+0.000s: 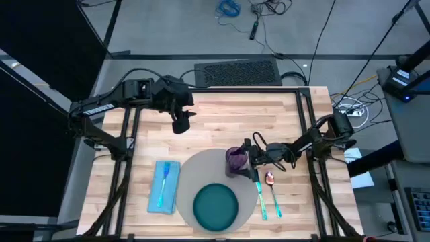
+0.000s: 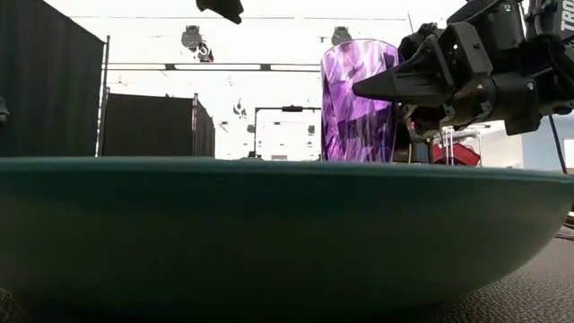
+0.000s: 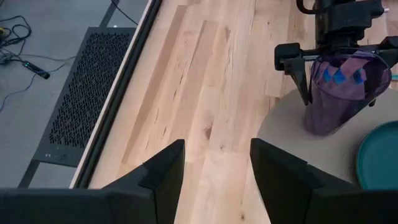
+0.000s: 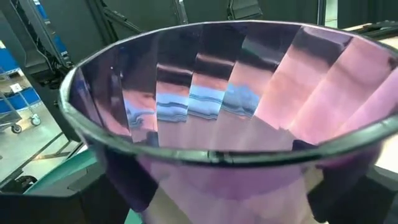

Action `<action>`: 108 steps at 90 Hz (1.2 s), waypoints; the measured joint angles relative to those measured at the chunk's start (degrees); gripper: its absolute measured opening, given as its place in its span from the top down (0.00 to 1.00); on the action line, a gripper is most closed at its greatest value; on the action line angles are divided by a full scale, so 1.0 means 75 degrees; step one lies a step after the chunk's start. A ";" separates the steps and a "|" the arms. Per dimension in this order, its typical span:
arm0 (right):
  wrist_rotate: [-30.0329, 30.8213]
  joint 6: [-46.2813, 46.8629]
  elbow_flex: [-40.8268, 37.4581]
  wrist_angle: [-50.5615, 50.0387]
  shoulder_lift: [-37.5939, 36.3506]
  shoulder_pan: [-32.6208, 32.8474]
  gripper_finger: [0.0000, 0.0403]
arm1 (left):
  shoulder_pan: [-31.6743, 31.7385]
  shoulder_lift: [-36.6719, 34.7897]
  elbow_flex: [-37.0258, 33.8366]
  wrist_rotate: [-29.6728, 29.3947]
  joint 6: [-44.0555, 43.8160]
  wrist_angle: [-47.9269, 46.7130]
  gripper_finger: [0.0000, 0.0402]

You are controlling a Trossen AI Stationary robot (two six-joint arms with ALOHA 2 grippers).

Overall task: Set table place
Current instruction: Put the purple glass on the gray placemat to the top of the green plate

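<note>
From above, the table (image 1: 222,114) carries the round grey-beige mat (image 1: 201,168) near its front edge, with the teal plate (image 1: 216,206) lying on the mat's front part and the purple cup (image 1: 235,158) standing on its right rear part. The right gripper (image 1: 243,160) reaches in from the right and its fingers sit on either side of the cup, closed onto it. A light-blue napkin (image 1: 165,186) lies just left of the mat with a teal-handled piece of cutlery (image 1: 163,180) on top; two more teal-handled pieces (image 1: 267,195) lie just right of the mat. The left gripper (image 1: 181,124) hangs over bare wood toward the table's rear left. At table height, the plate's (image 2: 287,233) rim fills the foreground, and behind it the cup (image 2: 359,100) stands upright with the right gripper (image 2: 404,90) against its side. The left wrist camera shows the left gripper's (image 3: 217,168) two fingers spread apart over bare planks, and farther off the cup (image 3: 342,90) seems to rest on the mat (image 3: 298,143), though its base is hard to judge. The right wrist camera looks into the cup's (image 4: 236,112) open mouth, close up.
</note>
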 joint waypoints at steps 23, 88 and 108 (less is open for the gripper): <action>0.0000 -0.0003 0.0002 0.0006 0.0000 0.0000 0.02 | 0.0001 0.0000 0.0000 -0.0001 0.0000 0.0003 0.58; 0.0384 -0.0215 0.0023 0.0134 0.0003 0.0122 0.02 | -0.0002 0.0000 0.0000 -0.0001 0.0003 0.0009 0.58; 0.0655 -0.0637 0.0026 -0.0070 0.0003 0.0114 0.02 | 0.0001 0.0000 0.0000 -0.0001 0.0004 0.0016 0.58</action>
